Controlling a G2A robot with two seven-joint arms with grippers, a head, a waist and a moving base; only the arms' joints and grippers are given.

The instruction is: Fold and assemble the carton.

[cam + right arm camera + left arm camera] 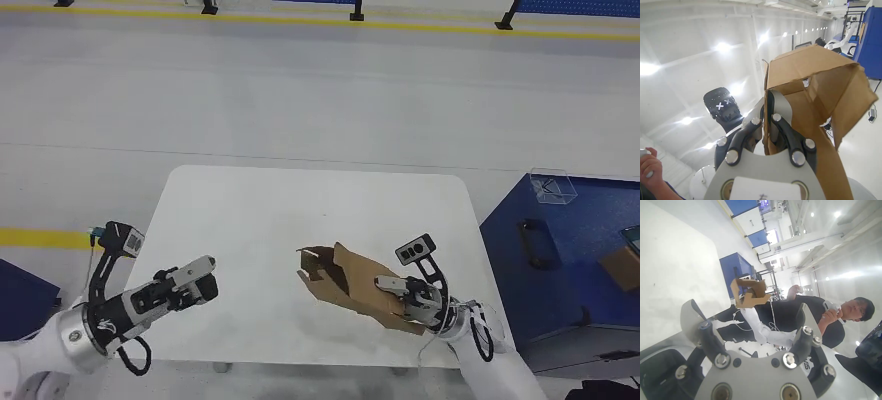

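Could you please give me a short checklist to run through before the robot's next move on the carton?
1. Right claw grips the carton: ok, it is shut on one wall panel.
2. Left claw is free to help: ok, it is open and holds nothing.
3. Left claw is at the carton: not ok, it is apart from it, over the other side of the table.
4. Carton is squared up: not ok, it is tilted and its flaps are unfolded.
5. Carton rests on the table: cannot tell whether its lower edge touches.
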